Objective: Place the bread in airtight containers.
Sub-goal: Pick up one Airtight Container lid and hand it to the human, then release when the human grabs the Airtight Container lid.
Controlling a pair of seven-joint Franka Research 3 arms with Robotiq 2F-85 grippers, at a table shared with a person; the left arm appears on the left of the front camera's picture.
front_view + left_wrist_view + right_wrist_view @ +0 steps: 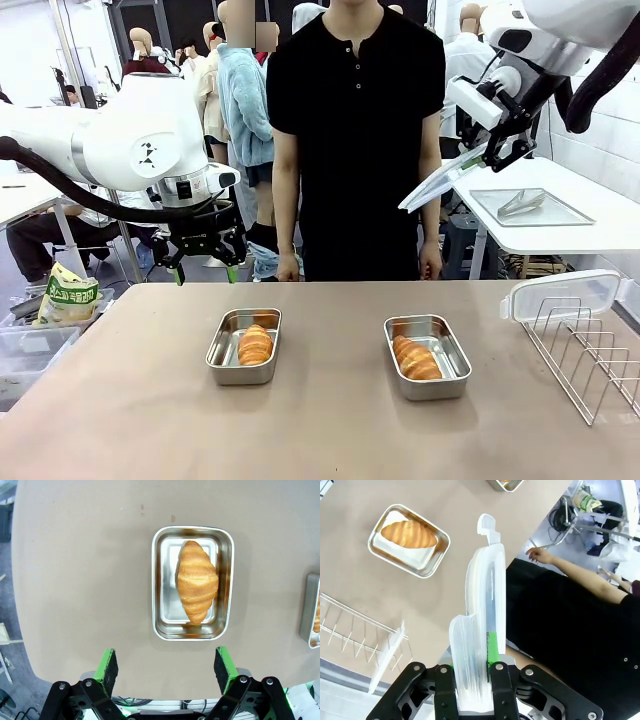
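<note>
- Near-centre on the tan table (320, 430): left rounded-corner stainless-steel tub (222, 355) with a golden-brown ridged croissant (255, 345) lying inside.
- The right steel tub (455, 360) sits well apart to the right, with a second croissant (416, 358) lying diagonally inside. Both tubs are uncovered.
- Silver wire rack (585, 345) at the right table edge, with a translucent whitish plastic lid (560, 293) leaning on its far end.
- Left gripper (205, 262) hangs fingers-down over the far left table edge, its white arm coming in level from the left. Jaws are spread wide and hold nothing.
- The left wrist view looks straight down: green pads (108, 664) apart, and the croissant off-centre in the left tub, with bare floor along one long side.
- Right gripper (492, 152) is raised high at the far right, wrist tilted. Jaws are clamped on one short end of a second translucent lid (435, 188), which slants down to the left, clear of the table.
- The right wrist view gives that lid edge-on, clip tab at its far end, with the person's hand (540, 556) hanging beyond.
- Writing: black angular logo (148, 155) on the left arm, no letters. Yellow-green snack bag (68, 295) left of the table, print too small to read.
- Person in black shirt (355, 130) at the far side, arms down.
- Far right: flat steel tray (575, 212) holding tongs (520, 205).
</note>
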